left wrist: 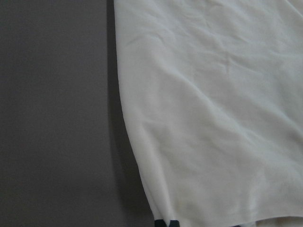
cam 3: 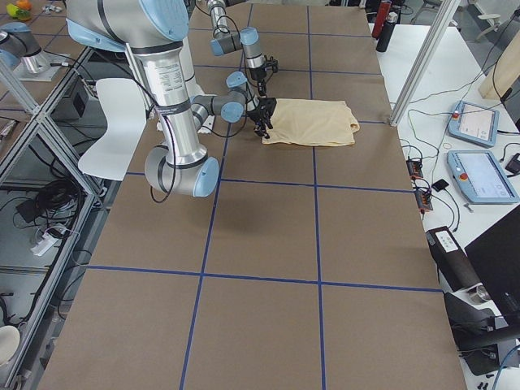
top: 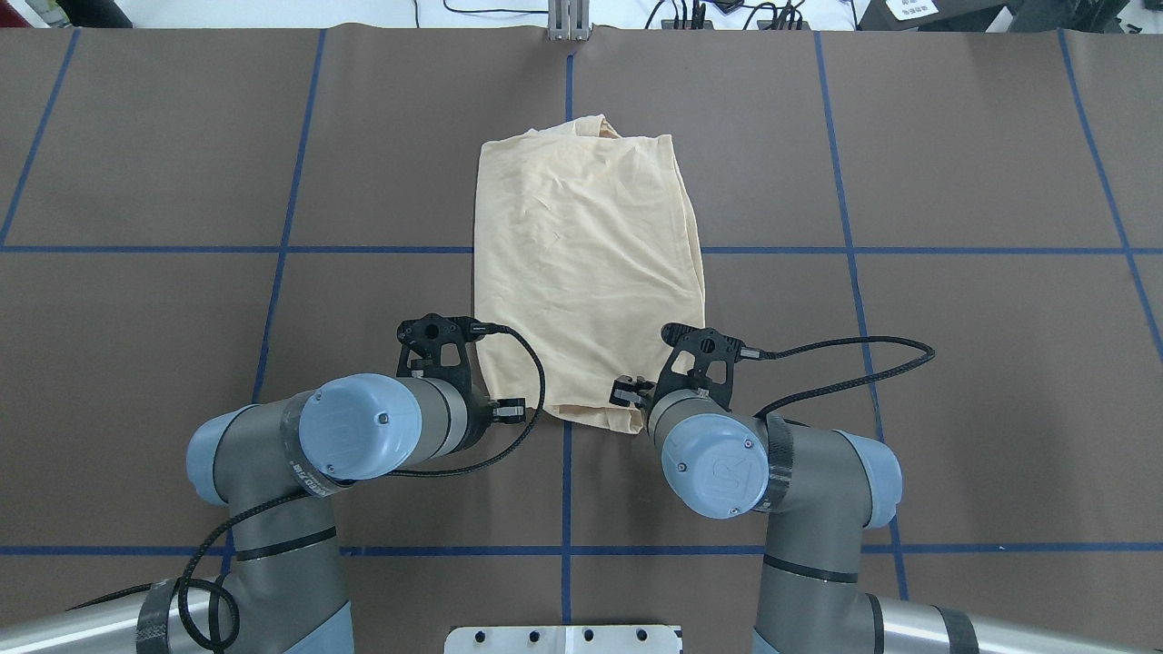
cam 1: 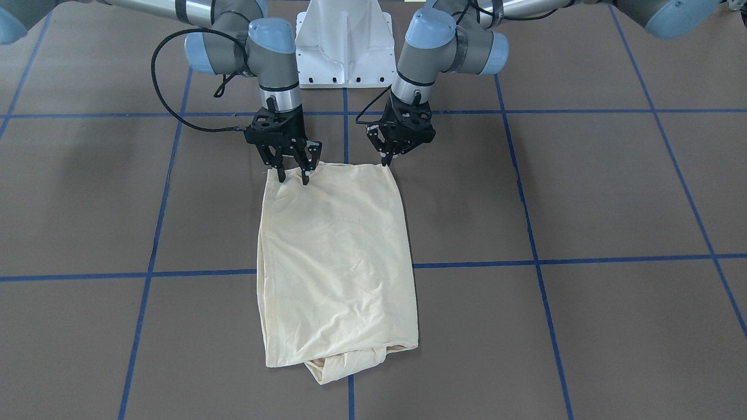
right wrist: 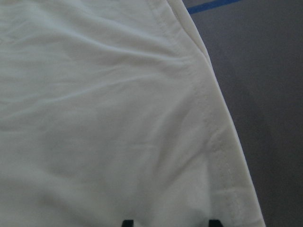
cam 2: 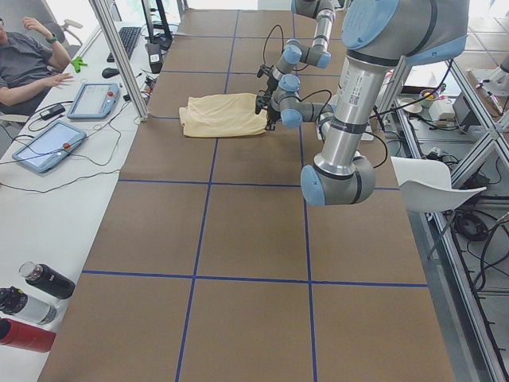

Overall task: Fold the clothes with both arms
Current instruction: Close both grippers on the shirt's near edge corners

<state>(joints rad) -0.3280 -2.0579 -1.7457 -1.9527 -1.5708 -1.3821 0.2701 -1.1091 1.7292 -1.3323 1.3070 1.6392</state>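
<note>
Two silver-grey tubular arms reach down from the base in the front-facing view, left arm (cam 1: pixel 443 44) and right arm (cam 1: pixel 271 55). Right gripper (cam 1: pixel 292 175) is spread wide, tips on the robot-side edge of the folded pale cream-yellow thin T-shirt (cam 1: pixel 335 256). Left gripper (cam 1: pixel 386 162) is narrow, pinching that edge's other corner.
Overhead: T-shirt lies flat on the brown, blue-taped table (top: pixel 954 363), both wrists over its near edge.
Left wrist: tips close together at the cloth edge.
Right wrist: tips well apart on the cloth.
</note>
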